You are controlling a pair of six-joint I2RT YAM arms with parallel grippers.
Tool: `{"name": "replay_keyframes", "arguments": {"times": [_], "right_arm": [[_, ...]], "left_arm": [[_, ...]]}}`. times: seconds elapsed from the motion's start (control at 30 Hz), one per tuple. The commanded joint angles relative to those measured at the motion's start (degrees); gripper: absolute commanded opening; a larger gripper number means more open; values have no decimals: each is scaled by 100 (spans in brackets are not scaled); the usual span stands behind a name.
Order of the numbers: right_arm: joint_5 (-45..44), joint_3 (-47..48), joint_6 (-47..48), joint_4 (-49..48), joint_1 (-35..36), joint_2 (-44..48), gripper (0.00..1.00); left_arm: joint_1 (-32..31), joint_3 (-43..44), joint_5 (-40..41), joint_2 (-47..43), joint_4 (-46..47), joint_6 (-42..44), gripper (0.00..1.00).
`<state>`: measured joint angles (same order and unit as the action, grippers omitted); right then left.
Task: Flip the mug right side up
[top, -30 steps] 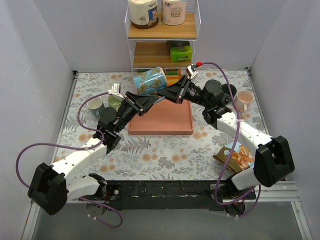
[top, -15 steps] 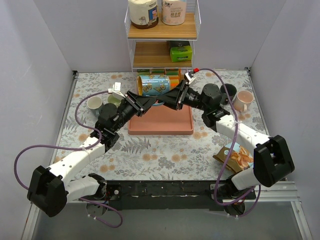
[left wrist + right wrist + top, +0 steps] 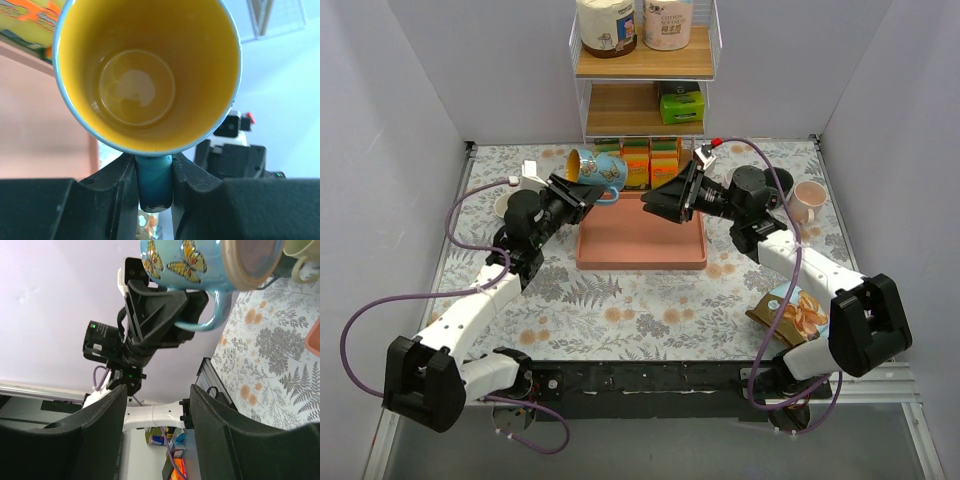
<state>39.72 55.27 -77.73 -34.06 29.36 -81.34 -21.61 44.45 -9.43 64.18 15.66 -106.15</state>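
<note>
The mug (image 3: 600, 168) is blue with butterflies and yellow inside. It hangs in the air on its side over the tray's back left corner, with its mouth facing left. My left gripper (image 3: 582, 188) is shut on its handle. In the left wrist view I look straight into the mug (image 3: 145, 75), and the blue handle (image 3: 154, 182) is pinched between my left gripper's (image 3: 154, 172) pads. My right gripper (image 3: 663, 203) stands open over the tray, apart from the mug. Its wrist view shows the mug (image 3: 190, 262) ahead, held by the left gripper (image 3: 167, 307), and my right gripper (image 3: 156, 405) holds nothing.
A salmon tray (image 3: 640, 250) lies mid-table. Behind it a wire shelf rack (image 3: 645, 65) holds containers, with a row of boxes (image 3: 650, 160) at its foot. A pink mug (image 3: 808, 200) and a dark cup (image 3: 782, 180) stand back right; a snack bag (image 3: 790, 310) lies front right.
My right gripper let go of the mug and opened. My left arm swung the mug left by its handle.
</note>
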Motion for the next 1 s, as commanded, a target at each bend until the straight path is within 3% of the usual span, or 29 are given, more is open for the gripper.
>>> {"name": "replay_keyframes", "arguments": {"times": [0.0, 0.1, 0.13, 0.23, 0.4, 0.63, 0.83, 0.97], "right_arm": [[211, -104, 415, 538, -97, 355, 61], [97, -51, 977, 1346, -212, 505, 61], [79, -7, 1093, 1498, -247, 540, 61], [70, 98, 1427, 1938, -422, 628, 61], [158, 151, 1595, 2141, -634, 576, 61], [422, 81, 1428, 1578, -757, 663, 59], [431, -68, 1173, 1526, -941, 979, 58], [598, 28, 1199, 1674, -1099, 1015, 58]], "left_arm": [[323, 731, 282, -353, -404, 638, 0], [394, 1205, 800, -582, -1440, 1419, 0], [394, 1372, 889, -652, -2174, 1665, 0], [394, 2067, 1826, -766, -3423, 2431, 0], [490, 2762, 2850, -723, -4596, 3345, 0], [1447, 2938, 2912, -381, -4906, 3618, 0], [2836, 3474, 2894, 356, -5046, 4295, 0], [3732, 2983, 2604, 411, -4748, 4287, 0]]}}
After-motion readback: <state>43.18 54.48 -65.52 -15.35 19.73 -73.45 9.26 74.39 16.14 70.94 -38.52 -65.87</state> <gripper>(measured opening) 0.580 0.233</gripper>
